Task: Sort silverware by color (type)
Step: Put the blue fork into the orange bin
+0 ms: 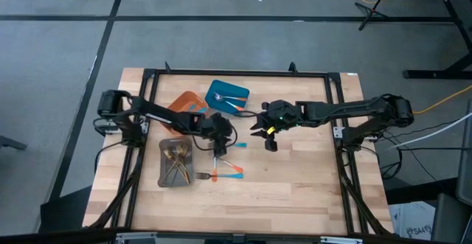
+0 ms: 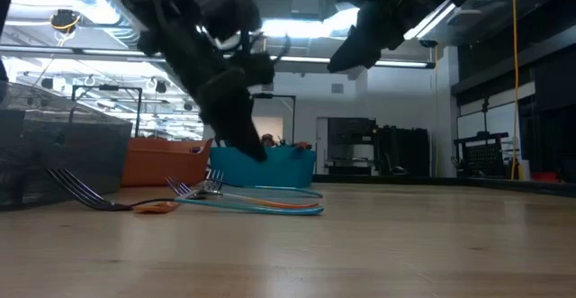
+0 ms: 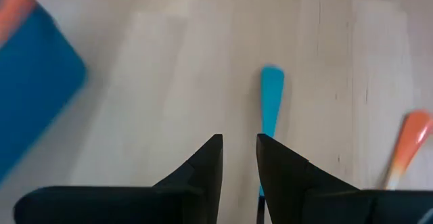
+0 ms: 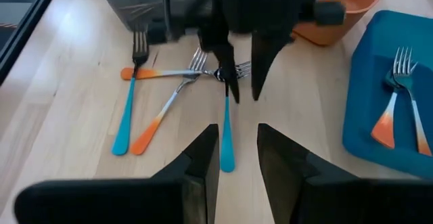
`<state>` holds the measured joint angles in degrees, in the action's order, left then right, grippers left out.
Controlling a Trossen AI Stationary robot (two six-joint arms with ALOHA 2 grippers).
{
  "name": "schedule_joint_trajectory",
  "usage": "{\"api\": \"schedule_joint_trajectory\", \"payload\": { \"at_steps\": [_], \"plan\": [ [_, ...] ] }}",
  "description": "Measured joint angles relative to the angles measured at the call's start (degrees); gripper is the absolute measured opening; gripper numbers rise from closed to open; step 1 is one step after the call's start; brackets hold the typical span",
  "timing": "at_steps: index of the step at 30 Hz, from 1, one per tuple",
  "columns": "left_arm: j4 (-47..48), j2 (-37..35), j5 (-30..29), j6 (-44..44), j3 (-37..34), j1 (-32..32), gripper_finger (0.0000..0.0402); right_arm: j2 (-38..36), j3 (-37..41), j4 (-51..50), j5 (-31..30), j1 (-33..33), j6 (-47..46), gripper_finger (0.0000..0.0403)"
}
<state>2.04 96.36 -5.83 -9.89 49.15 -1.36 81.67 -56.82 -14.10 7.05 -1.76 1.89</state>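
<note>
Four loose forks (image 4: 226, 132) on table (image 4: 81, 183), two in blue tray (image 4: 358, 82); left end effector (image 3: 239, 146), right end effector (image 4: 237, 139) narrow, empty.

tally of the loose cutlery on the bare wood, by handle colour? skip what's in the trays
Blue-handled pieces: 2
Orange-handled pieces: 2
Total: 4

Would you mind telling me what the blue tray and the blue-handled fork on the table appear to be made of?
Blue tray: probably plastic, since its colour is even and matte and its corners are rounded.
Blue-handled fork: the tines look like dark metal, and the handle has a smooth turquoise coating, likely paint or plastic.
Table: pale wood with visible grain.
</note>
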Motion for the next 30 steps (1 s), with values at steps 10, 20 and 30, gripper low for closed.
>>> {"api": "schedule_joint_trajectory", "payload": {
  "at_steps": [10, 20, 30],
  "plan": [
    [-0.01, 3.69, 5.15, 0.0, 0.0, -0.36, 0.0085, 0.0, 0.0, -0.51, 0.0, -0.02, -0.09, 0.0092],
    [1.41, 5.7, 5.36, 0.0, 0.02, -0.01, 0.0085, 0.0, 0.0, -1.12, 0.01, -0.02, -0.09, 0.0092],
    [1.76, 6.73, 4.24, 0.03, 0.15, 0.43, 0.007, 0.0, 0.0, -1.11, -0.02, -0.02, -0.11, 0.0092]
  ]
}}
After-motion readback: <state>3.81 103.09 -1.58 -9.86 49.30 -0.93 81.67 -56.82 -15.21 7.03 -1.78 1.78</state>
